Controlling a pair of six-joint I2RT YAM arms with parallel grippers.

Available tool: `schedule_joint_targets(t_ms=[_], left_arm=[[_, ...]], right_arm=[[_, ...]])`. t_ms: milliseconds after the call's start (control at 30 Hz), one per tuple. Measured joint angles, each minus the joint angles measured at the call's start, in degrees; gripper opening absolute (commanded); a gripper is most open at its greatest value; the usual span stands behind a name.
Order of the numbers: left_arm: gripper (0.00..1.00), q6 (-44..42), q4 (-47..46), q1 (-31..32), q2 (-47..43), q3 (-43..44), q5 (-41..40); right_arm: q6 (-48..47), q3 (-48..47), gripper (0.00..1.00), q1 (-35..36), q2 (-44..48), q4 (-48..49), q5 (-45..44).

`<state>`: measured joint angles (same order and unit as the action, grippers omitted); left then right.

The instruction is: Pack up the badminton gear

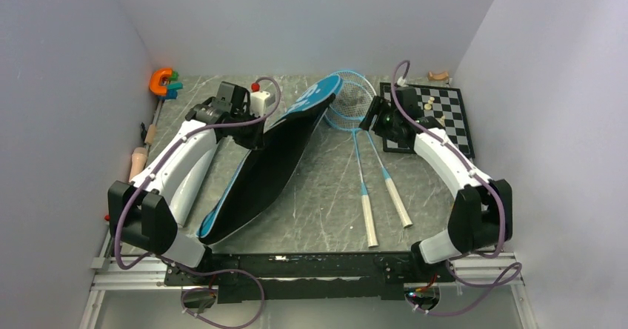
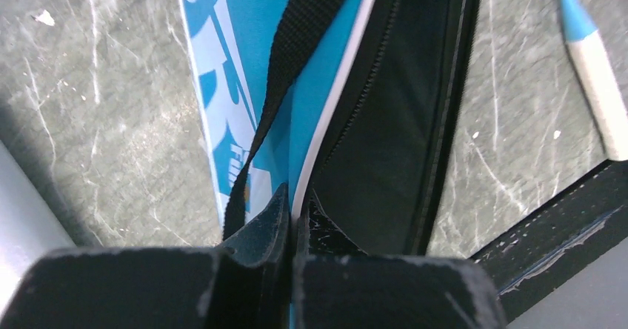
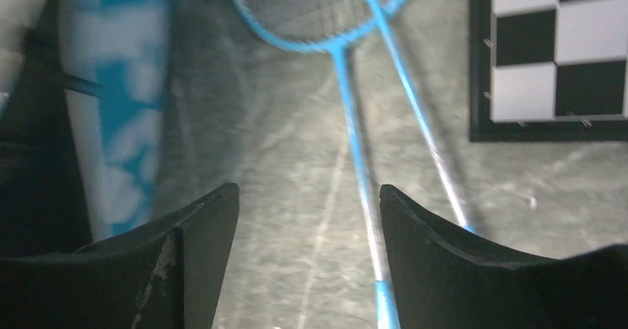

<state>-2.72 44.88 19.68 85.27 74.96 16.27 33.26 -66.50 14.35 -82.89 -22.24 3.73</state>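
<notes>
Left gripper (image 2: 296,203): fingers are pressed together on the white-piped edge of the blue bag (image 1: 275,158), just beside the black strap (image 2: 292,55). The bag is laid diagonally on the grey table (image 1: 326,203), left of centre, wide end toward the far wall, black inner side turned toward the rackets (image 1: 369,221)

Right gripper (image 3: 307,195): jaws are spread wide above the thin blue shafts, just below the racket heads; contact cannot be told

The rackets are laid side by side right of the bag, heads overlapped beside its wide end, white handles toward the arm bases

Chessboard (image 1: 444,110) is noted far right, orange clamp (image 1: 159,81) far left
</notes>
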Motion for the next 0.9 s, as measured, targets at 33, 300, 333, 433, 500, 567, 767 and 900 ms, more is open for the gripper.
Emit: schedule_joint_targets(t_ms=[33, 300, 333, 433, 500, 567, 767, 900], left_arm=[[0.0, 0.3, 0.2, -0.3, 0.0, 0.8, 0.6], [0.0, 4.1, -0.2, -2.4, 0.0, 1.0, 1.7], [0.0, 4.2, -0.5, -2.7, -0.2, 0.6, 1.7], [0.0, 4.7, -1.1, -3.0, -1.0, -0.9, 1.4], [0.0, 5.0, -1.7, -3.0, -1.9, -2.0, 1.3], [0.0, 5.2, -2.5, -3.0, -2.8, -3.1, 1.1], [0.0, 5.4, -4.0, -3.0, -3.5, -4.4, 0.6], [0.0, 5.4, -4.5, -3.0, -4.1, -4.8, 0.3]], right_arm=[[-0.6, 0.9, 0.71, -0.3, -1.2, -0.8, -1.1], [-3.8, 3.8, 0.66, -0.8, -8.6, -2.2, -5.7], [-4.2, 3.8, 0.65, -0.9, -9.7, -2.1, -6.4], [-5.1, 3.8, 0.65, -1.0, -12.4, -1.7, -7.9], [-5.7, 3.8, 0.64, -1.0, -13.8, -1.4, -8.5], [-6.3, 3.8, 0.63, -1.0, -15.4, -0.7, -9.1], [-8.1, 3.5, 0.55, -1.0, -19.3, 0.3, -10.1], [-9.1, 3.4, 0.42, -1.0, -20.9, 1.6, -10.5]])
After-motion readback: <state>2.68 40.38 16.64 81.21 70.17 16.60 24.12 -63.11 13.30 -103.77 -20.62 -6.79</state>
